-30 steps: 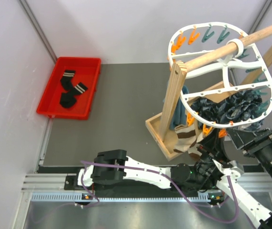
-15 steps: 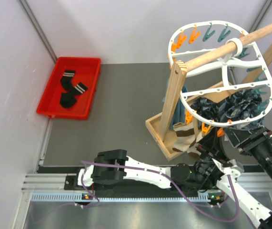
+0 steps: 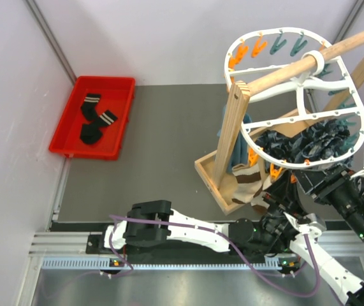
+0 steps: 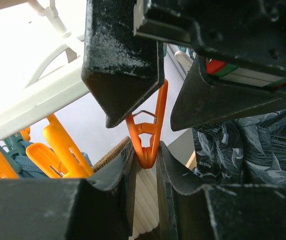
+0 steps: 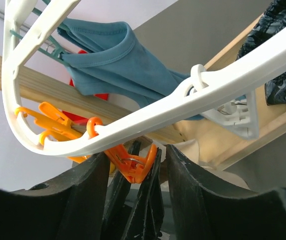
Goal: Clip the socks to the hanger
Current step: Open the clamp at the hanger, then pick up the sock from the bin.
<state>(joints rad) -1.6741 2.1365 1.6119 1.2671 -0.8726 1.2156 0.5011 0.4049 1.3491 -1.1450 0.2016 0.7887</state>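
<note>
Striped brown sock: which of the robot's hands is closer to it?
Left. The left hand grips the orange peg between its fingers; the right hand sits above, flanking the orange peg.

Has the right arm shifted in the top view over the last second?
Yes. The right arm has slid left, closer to the wooden rack base.

banded brown-and-cream sock (image 3: 248, 182): partly hidden by left gripper
orange plastic peg (image 4: 145, 135): top covered by right gripper (image 5: 136, 152)
left gripper (image 4: 146, 150): obscured from above
</note>
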